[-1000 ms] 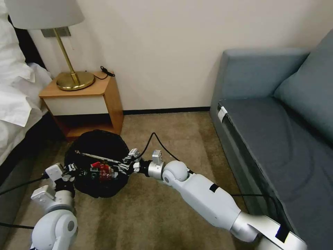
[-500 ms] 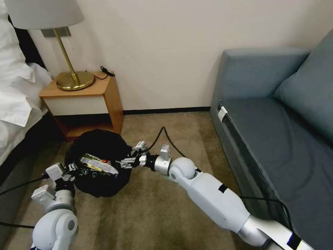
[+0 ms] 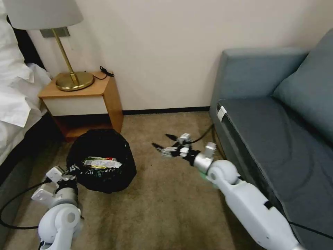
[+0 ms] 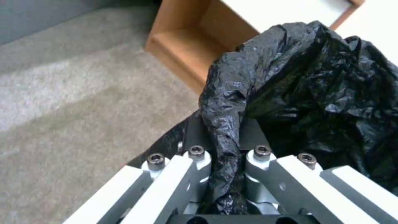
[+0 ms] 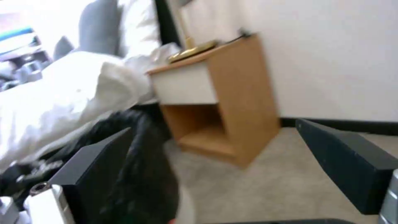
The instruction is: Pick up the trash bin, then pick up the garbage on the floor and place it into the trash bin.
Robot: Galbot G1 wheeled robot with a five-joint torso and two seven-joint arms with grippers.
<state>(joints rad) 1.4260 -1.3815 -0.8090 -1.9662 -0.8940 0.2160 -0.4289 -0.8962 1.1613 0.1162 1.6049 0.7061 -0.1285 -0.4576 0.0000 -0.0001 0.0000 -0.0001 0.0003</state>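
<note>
Right gripper (image 3: 162, 143) withdrawn, one trash bin (image 3: 100, 152).

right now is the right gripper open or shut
Open: the right gripper hangs over the carpet beside the trash bin, black fingers spread with nothing between them.

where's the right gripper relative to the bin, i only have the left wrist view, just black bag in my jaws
Observer: The right gripper hangs above bare carpet, off to the side of the trash bin nearest the sofa, clear of it.
Operator: is it carrying anything
Observer: No. Its fingers are spread wide with nothing between them.
Operator: anything in the bin
Observer: Yes, the head view shows garbage lying inside: a pale wrapper with yellow, green and red bits around it.
Operator: am i holding the bin at its near or far side
Observer: The left gripper is clamped on the bag at the rim nearest the robot.
</note>
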